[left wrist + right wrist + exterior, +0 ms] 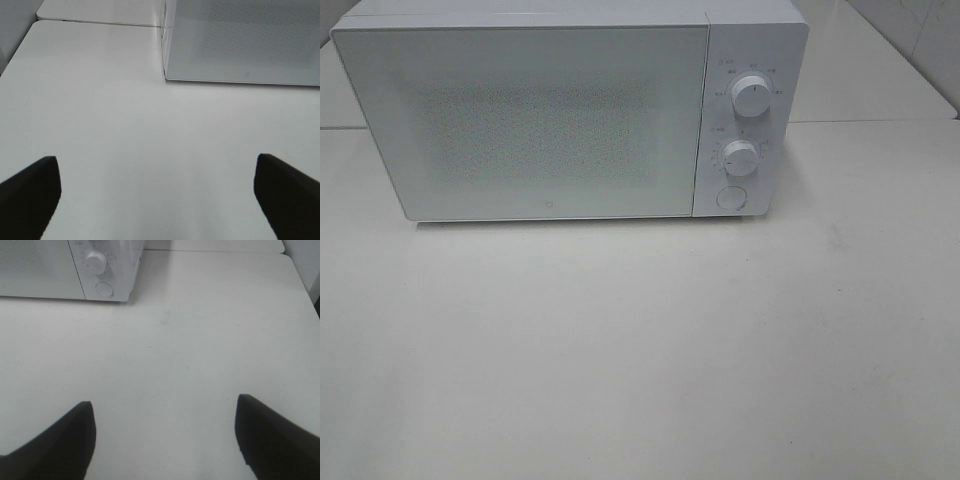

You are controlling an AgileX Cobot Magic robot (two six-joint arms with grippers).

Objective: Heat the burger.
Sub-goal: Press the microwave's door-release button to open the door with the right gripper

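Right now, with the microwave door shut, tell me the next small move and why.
Probably ease the right gripper toward the round button on the microwave. Its door is shut, no burger shows in any view, and the right and left gripper both stand open, holding nothing.

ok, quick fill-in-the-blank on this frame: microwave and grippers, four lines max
1. The microwave door is ____.
2. Its panel has ____ knobs above a round button.
3. In the high view the panel sits to the door's ____.
4. The left gripper and right gripper are both ____.
Missing: closed; two; right; open.
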